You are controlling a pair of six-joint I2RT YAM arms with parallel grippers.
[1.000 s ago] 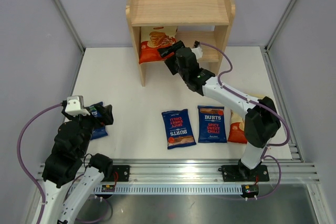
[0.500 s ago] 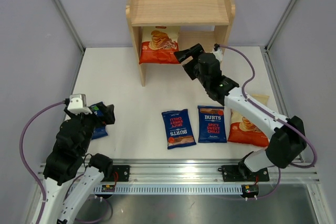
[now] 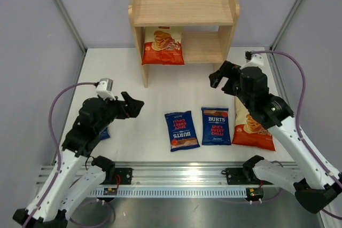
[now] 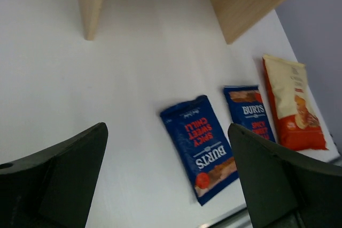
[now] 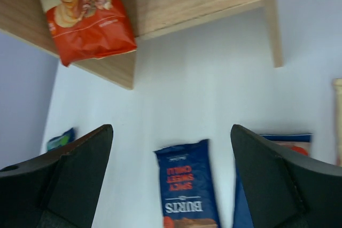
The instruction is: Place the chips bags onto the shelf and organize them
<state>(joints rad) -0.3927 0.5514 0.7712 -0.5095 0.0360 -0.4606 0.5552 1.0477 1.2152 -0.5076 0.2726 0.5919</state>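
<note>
Jaws on the right gripper [image 3: 220, 75] stood wide apart with nothing between them. I read the left gripper [image 3: 132, 105] the same way: open and empty. Both hung above the table [image 3: 117, 73], touching no bag.

Outward from the right gripper, the loose cassava bag [image 3: 251, 129] lay flat just on its near side, toward that arm's base. The right arm partly covered it, and its long axis ran near-to-far. The straight Spicy Sweet Chilli bag [image 3: 216, 125] lay just beside it on the same axis. Next came the tilted Spicy Sweet Chilli bag [image 3: 181, 130], roughly midway between the two grippers.

Outward from the left gripper, the blue-green bag [image 3: 103, 133] showed only as a corner beneath the left arm.

The shelf [image 3: 183, 9] stood at the far edge. The shelved cassava bag [image 3: 162, 46] sat at the left of the lower tier, with bare wood to its right.

I judged the loose cassava bag the right arm's nearest pick. That move called for drawing the gripper back toward the base and setting the jaws across the bag's short axis.
</note>
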